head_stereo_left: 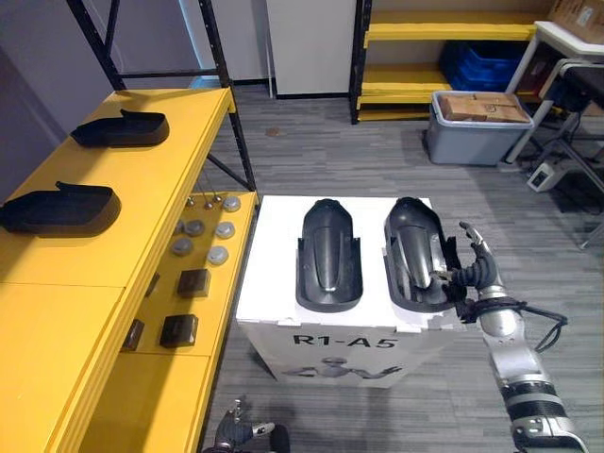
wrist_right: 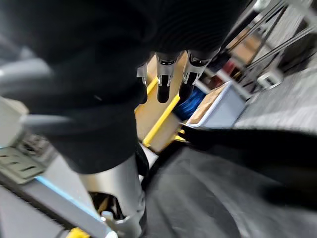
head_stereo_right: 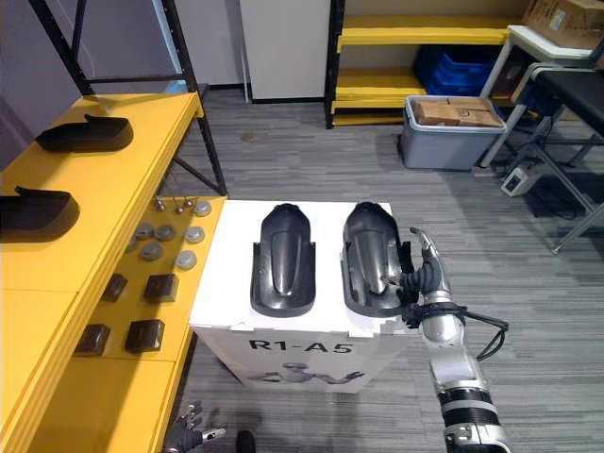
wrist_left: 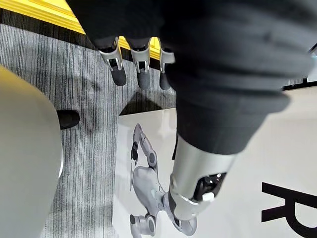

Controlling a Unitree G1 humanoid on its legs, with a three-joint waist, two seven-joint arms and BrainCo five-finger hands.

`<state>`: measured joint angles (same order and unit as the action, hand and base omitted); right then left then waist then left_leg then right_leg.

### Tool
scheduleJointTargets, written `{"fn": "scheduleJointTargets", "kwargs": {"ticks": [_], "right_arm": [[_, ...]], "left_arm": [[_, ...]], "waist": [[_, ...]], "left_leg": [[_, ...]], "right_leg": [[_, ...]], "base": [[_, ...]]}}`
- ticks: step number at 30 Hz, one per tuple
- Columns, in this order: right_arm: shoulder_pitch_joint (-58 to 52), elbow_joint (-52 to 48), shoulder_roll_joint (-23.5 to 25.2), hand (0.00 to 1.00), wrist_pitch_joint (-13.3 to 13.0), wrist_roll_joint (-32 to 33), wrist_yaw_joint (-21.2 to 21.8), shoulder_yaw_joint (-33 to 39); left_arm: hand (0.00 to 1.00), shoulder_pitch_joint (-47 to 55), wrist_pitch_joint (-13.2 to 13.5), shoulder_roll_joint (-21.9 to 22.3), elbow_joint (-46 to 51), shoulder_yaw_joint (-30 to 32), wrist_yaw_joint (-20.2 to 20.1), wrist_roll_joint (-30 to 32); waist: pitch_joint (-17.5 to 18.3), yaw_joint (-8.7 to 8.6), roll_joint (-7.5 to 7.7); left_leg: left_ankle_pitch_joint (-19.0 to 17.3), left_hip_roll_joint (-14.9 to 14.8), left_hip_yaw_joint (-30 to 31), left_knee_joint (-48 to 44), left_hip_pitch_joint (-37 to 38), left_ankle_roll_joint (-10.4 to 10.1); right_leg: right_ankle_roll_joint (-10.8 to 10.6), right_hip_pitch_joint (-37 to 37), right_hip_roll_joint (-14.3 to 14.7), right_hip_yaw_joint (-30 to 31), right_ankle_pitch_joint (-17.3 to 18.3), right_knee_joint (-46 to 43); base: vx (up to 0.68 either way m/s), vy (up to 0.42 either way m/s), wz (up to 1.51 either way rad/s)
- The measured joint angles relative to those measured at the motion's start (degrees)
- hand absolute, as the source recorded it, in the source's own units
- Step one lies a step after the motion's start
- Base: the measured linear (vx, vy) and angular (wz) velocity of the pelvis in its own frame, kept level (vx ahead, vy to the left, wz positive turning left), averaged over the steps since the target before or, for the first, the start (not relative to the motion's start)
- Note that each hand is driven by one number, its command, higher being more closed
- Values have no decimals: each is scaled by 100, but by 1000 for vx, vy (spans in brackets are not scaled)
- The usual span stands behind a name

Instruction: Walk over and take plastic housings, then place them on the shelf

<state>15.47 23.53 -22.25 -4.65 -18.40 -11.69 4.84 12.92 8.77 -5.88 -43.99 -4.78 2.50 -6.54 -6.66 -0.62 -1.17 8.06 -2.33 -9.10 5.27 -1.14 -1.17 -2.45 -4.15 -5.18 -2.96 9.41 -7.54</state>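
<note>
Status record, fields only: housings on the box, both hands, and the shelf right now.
white box: bears two black housings, side by side
left housing: untouched
right housing: right hand at its outer edge, fingers straight, not curled round it
left hand: low by the box front, fingers relaxed
yellow shelf: on the robot's left; holds far shelved housing and near shelved housing

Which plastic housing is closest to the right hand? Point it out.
The right housing on the white box: the right hand is at its outer edge. The left housing lies farther off; two more housings rest on the yellow shelf.
</note>
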Motion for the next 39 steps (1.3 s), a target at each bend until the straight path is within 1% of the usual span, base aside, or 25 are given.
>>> {"fn": "scheduleJointTargets", "kwargs": {"ticks": [1, 2, 5, 6, 9, 14, 15, 19, 23, 26, 29, 32, 39], "right_arm": [[19, 46, 76, 0, 51, -95, -55, 54], [78, 159, 249, 0, 171, -286, -214, 224], [190, 439, 359, 0, 337, -469, -393, 403], [291, 563, 423, 0, 436, -504, -473, 471], [429, 787, 541, 0, 522, -533, -666, 597], [735, 1100, 633, 0, 522, -379, -758, 656], [787, 1161, 633, 100, 522, -307, -748, 657], [1002, 1489, 635, 100, 499, 41, -710, 660], [1141, 1755, 498, 100, 449, 446, -669, 780], [1146, 1821, 412, 100, 447, 598, -589, 776], [1145, 1805, 414, 100, 425, 629, -551, 776], [1109, 1718, 444, 100, 407, 676, -514, 772], [504, 942, 520, 100, 465, 582, -387, 780]], "left_arm": [[0, -6, -1, 6, -3, -1, 12, 3], [0, -16, -2, 21, -3, 0, 48, 3], [0, -39, -3, 45, 15, 3, 101, -2], [0, -61, -6, 45, 13, 4, 122, -2], [0, -91, -14, 40, 17, 0, 194, -2], [0, -107, -14, 27, 13, -4, 213, -3], [0, -113, -14, 24, 11, -5, 213, -3], [0, -149, -15, 10, -33, -15, 212, -9], [0, -207, -40, -35, -104, -28, 211, -48], [0, -219, -47, -73, -106, -76, 207, -114], [0, -223, -52, -75, -108, -77, 209, -116], [0, -228, -59, -77, -110, -77, 209, -115], [0, -236, -76, -95, -90, -71, 206, -113]], "waist": [[-10, 3, -13], [-41, 4, -37], [-105, 16, -43], [-143, 17, -46], [-231, 24, -49], [-276, 6, -52], [-278, 11, -52], [-294, 21, -43], [-327, 13, 2], [-351, 12, 50], [-359, 7, 62], [-361, 10, 69], [-354, 10, 82]], "left_leg": [[2, 3, 9, 0, -6, 2], [11, 10, 54, 0, -35, 9], [31, 17, 141, -1, -95, 11], [32, 18, 150, -2, -109, 9], [32, 26, 161, -3, -132, 10], [31, 24, 151, 0, -140, 8], [31, 24, 150, 0, -140, 8], [26, 23, 147, 3, -138, 2], [8, 24, 140, 4, -108, -20], [-12, 15, 129, 4, -64, -47], [-32, 9, 114, 3, -25, -71], [-65, -11, 93, 3, 29, -117], [-68, -57, 114, 0, 45, -123]], "right_leg": [[0, 0, -3, -15, 0, 2], [0, -1, -8, -83, 0, 13], [-1, 6, -7, -153, 0, 21], [-2, 7, -6, -169, -1, 23], [-6, 6, -11, -213, -3, 38], [-22, 2, -11, -211, -13, 72], [-22, 2, -12, -211, -13, 73], [-23, 1, -16, -211, -13, 77], [-23, -49, -19, -208, -13, 109], [-22, -117, -8, -192, -13, 162], [-22, -170, -1, -174, -13, 196], [-22, -185, 11, -88, -13, 205], [-23, -194, 55, -83, -14, 197]], "base": [[-30, 4, 11], [-14, -1, 14], [-6, -3, 18], [3, -4, 6], [6, -3, 3], [0, 0, 0], [0, 0, 0], [-24, 4, 0], [-16, 4, 0], [0, 0, 0], [9, -5, -2], [22, -21, -14], [1, -5, 0]]}}
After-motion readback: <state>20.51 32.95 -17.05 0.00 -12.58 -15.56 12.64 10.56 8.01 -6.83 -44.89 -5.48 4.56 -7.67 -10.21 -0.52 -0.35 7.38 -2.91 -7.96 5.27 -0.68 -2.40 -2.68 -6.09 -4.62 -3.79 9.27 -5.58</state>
